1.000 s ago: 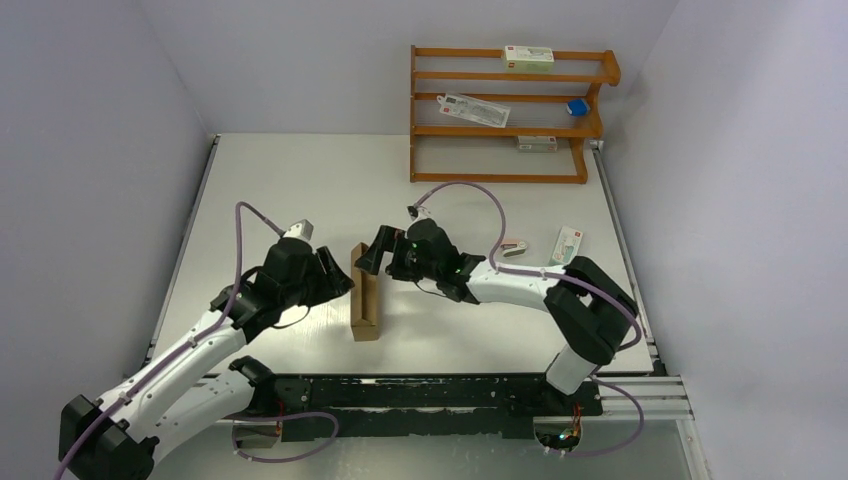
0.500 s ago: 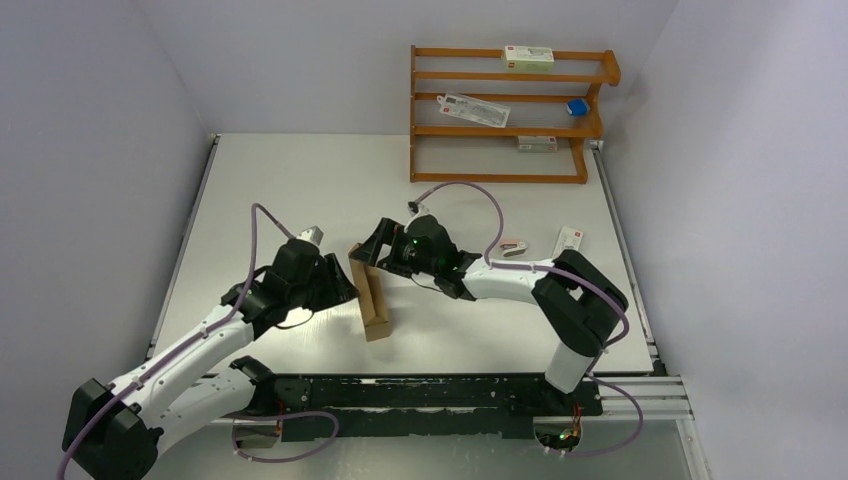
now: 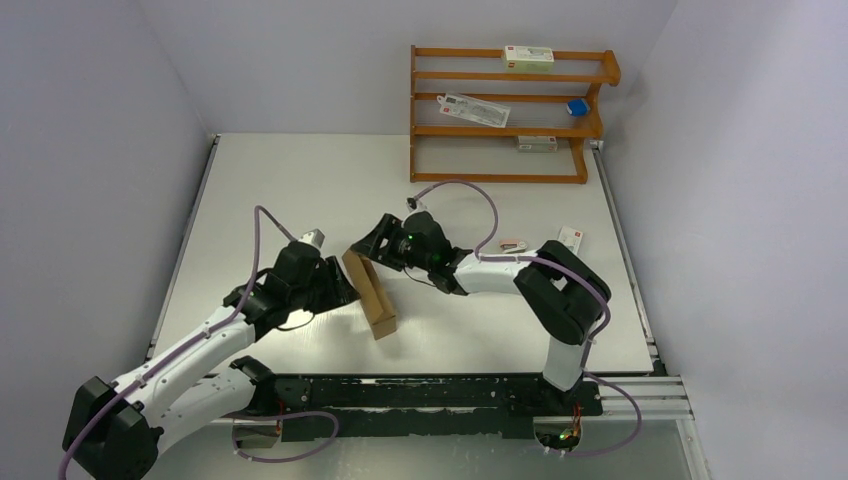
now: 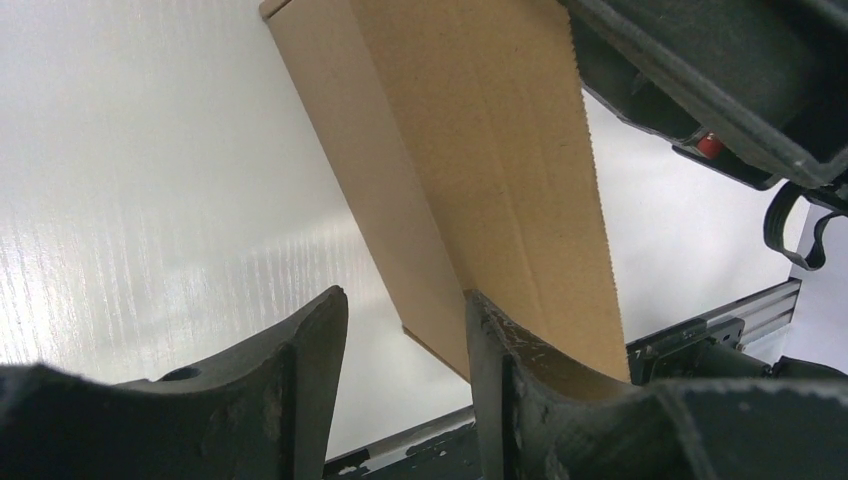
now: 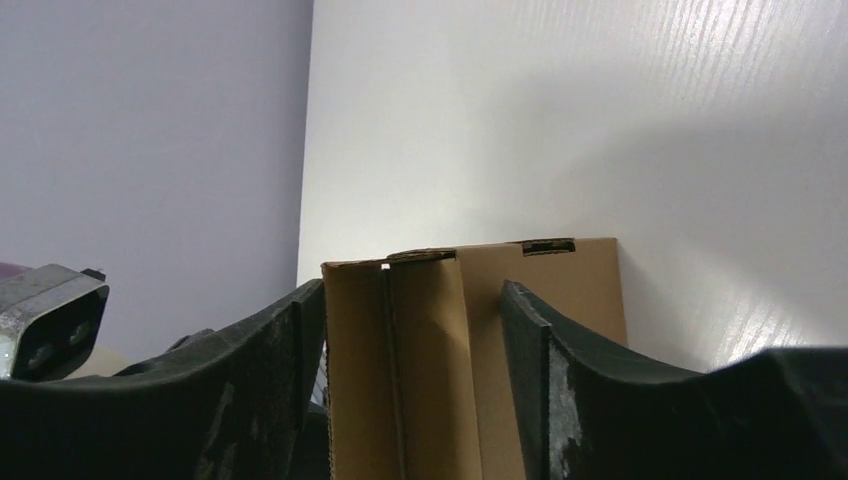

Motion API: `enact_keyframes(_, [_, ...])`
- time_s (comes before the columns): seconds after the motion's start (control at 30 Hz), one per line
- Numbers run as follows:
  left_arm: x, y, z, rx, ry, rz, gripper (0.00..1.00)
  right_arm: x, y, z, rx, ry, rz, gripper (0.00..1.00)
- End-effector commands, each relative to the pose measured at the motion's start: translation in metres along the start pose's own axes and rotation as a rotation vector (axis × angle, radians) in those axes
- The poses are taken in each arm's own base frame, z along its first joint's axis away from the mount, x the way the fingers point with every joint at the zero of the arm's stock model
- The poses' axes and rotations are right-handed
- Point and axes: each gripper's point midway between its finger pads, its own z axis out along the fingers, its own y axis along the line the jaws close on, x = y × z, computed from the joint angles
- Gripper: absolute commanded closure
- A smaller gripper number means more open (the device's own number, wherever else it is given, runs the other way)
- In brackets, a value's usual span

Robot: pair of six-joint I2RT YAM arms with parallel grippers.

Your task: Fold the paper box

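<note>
The paper box (image 3: 369,292) is a slim brown carton lying slantwise on the table between both arms. My left gripper (image 3: 338,287) is at its left side. In the left wrist view that gripper (image 4: 402,295) is open with table and a corner of the box in the gap. The cardboard (image 4: 470,150) leans against the right finger (image 4: 492,370). My right gripper (image 3: 366,247) is at the box's far end. Its jaws (image 5: 408,290) stand open astride the box end (image 5: 425,350), and the left finger (image 5: 290,370) touches the cardboard edge.
A wooden shelf rack (image 3: 500,112) stands at the back with small white cartons and a blue thing (image 3: 576,106). Two small white cartons (image 3: 570,238) (image 3: 513,244) lie on the table to the right. A black rail (image 3: 420,392) runs along the near edge.
The box has swung, its near end moving right. My right gripper has come left over the far end and its jaws have narrowed. My left gripper has shifted slightly right.
</note>
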Motion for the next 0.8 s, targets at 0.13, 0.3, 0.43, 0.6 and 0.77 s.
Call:
enact_keyframes(0.13, [0.001,0.006,0.008,-0.001,-0.017,-0.010,0.48,0.009,-0.016,-0.002,-0.005,0.003,0.030,0.51])
enact_keyframes(0.3, [0.000,0.006,0.011,0.011,-0.035,-0.029,0.49,0.018,-0.019,-0.006,-0.010,0.020,0.033,0.62])
enact_keyframes(0.43, [-0.003,0.006,0.012,0.022,-0.055,-0.043,0.49,0.024,-0.023,-0.007,-0.001,0.034,0.032,0.70])
enact_keyframes(0.6, [-0.004,0.006,0.012,0.041,-0.068,-0.059,0.48,0.029,-0.032,-0.011,0.017,0.033,0.029,0.75])
enact_keyframes(0.77, [-0.003,0.007,0.016,0.067,-0.082,-0.091,0.48,0.039,-0.023,-0.013,-0.008,0.064,-0.023,0.75])
